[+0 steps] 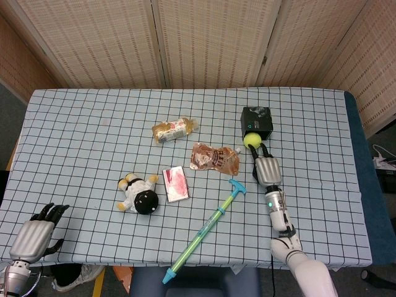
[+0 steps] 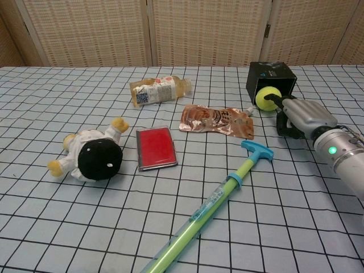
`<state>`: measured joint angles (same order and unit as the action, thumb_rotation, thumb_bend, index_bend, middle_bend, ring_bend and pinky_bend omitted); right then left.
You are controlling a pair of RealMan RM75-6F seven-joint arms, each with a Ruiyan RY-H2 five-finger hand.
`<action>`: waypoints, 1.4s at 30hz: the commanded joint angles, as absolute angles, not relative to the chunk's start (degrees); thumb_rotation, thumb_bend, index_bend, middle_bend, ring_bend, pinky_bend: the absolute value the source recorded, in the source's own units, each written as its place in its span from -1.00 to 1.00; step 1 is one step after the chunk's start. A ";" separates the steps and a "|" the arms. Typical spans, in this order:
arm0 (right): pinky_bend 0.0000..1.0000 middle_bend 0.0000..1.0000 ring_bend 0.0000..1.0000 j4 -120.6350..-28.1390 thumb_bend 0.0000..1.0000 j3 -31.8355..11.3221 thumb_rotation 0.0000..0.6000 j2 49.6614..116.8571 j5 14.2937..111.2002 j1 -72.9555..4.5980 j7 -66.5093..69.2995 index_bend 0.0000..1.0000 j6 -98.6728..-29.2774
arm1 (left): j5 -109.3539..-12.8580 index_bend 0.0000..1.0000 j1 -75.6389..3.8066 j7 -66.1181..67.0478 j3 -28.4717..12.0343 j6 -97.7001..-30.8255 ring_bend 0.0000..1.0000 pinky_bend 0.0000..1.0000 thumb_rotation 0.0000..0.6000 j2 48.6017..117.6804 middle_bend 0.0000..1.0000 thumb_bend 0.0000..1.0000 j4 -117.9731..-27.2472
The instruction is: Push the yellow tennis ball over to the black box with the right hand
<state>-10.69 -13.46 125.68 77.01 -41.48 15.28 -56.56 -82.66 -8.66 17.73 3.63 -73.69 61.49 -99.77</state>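
The yellow tennis ball lies against the near side of the black box at the right back of the table. My right hand is just in front of the ball; its fingertips touch the ball's near right side and hold nothing. My left hand hangs off the table's near left corner, fingers apart and empty, seen only in the head view.
A brown foil pouch lies left of the ball. A green and blue pump stretches toward the near edge. A red case, a plush doll and a lying bottle occupy the checked table further left.
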 commanded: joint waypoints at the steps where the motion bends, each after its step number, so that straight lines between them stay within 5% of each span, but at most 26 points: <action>1: -0.38 -0.96 -1.00 -10.69 1.00 -13.67 1.00 125.55 76.83 -41.64 15.59 -0.96 -56.77 | -82.65 -0.76 -8.66 17.69 3.62 -73.70 -0.87 -0.42 1.00 61.49 -0.74 -0.39 -99.79; 5: -0.39 -0.96 -1.00 -10.96 0.92 -14.25 1.00 125.38 76.24 -41.96 16.35 -0.96 -56.46 | -82.69 -0.76 -8.68 17.69 3.64 -73.65 -0.87 -0.42 1.00 61.49 -0.74 -0.39 -99.79; 9: -0.39 -0.96 -1.00 -10.97 0.02 -14.42 1.00 125.21 76.06 -42.07 16.38 -0.97 -56.68 | -82.69 -0.76 -8.66 17.64 3.61 -73.69 -0.87 -0.42 1.00 61.49 -0.74 -0.39 -99.77; 15: -0.39 -0.96 -1.00 -11.37 -0.30 -14.87 1.00 124.97 75.54 -42.36 17.22 -0.98 -55.93 | -82.84 -0.76 -8.64 17.67 3.68 -73.71 -0.87 -0.42 1.00 61.48 -0.74 -0.39 -99.83; 26: -0.60 -1.00 -1.00 -12.86 -0.61 -13.74 1.00 123.88 76.80 -42.02 22.37 -1.00 -57.03 | -82.85 -0.76 -8.63 17.56 3.70 -73.68 -0.87 -0.42 1.00 61.48 -0.74 -0.39 -99.81; 37: -0.60 -1.00 -1.00 -19.45 -0.53 -13.22 1.00 119.81 77.21 -38.78 19.92 -0.99 -61.82 | -82.72 -0.76 -8.53 17.20 3.53 -73.97 -0.87 -0.42 1.00 61.30 -0.74 -0.39 -99.81; 42: -0.59 -0.71 -0.87 -30.95 -0.53 -11.01 1.00 112.52 78.88 -33.83 12.21 -0.62 -67.57 | -82.52 -0.76 -8.35 16.72 3.30 -74.40 -0.87 -0.42 1.00 61.03 -0.74 -0.39 -99.82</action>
